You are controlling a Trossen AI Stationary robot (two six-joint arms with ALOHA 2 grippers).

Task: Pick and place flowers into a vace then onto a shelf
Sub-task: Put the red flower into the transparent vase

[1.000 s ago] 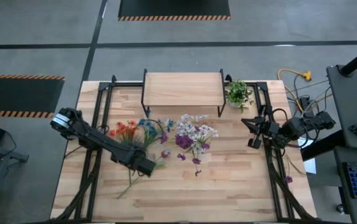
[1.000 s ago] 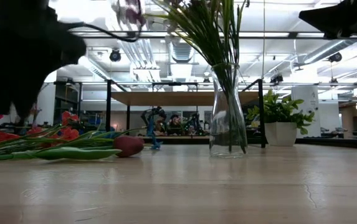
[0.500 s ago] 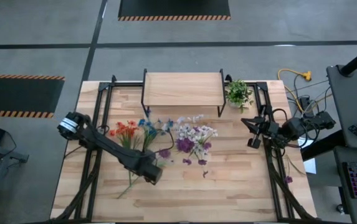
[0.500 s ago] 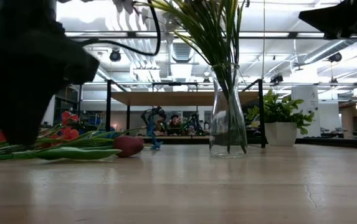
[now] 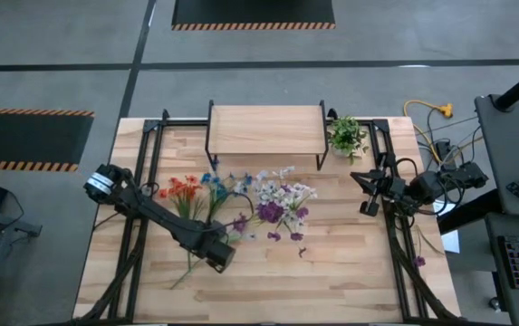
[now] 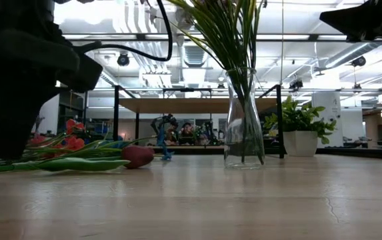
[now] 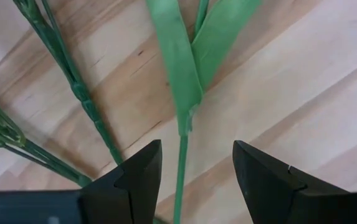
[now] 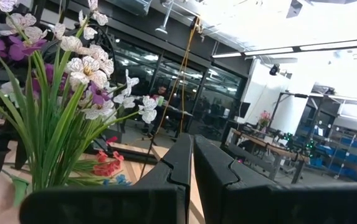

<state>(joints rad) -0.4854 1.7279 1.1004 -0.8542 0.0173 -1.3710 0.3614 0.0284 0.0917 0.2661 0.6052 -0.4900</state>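
Loose flowers (image 5: 189, 195) with red, orange and blue blossoms lie flat on the table, their stems running toward the near edge. My left gripper (image 5: 216, 256) hangs low over those stems, open. In the left wrist view its fingers (image 7: 138, 177) stand on either side of one green stem (image 7: 181, 165) without touching it. The clear glass vase (image 6: 244, 133) stands upright mid-table with purple and white flowers (image 5: 282, 201) in it. The shelf (image 5: 266, 129) stands at the far edge. My right gripper (image 5: 368, 195) waits shut at the table's right.
A small potted plant (image 5: 347, 136) stands right of the shelf. Black frame rails (image 5: 141, 181) run along both table sides. Bare wood lies at the near edge (image 5: 313, 290). Cables (image 5: 427, 113) lie off the table's right.
My left gripper has moved toward the table's near edge and come down over the lying stems, and is still moving slowly. The blossoms over the vase have swayed a little.
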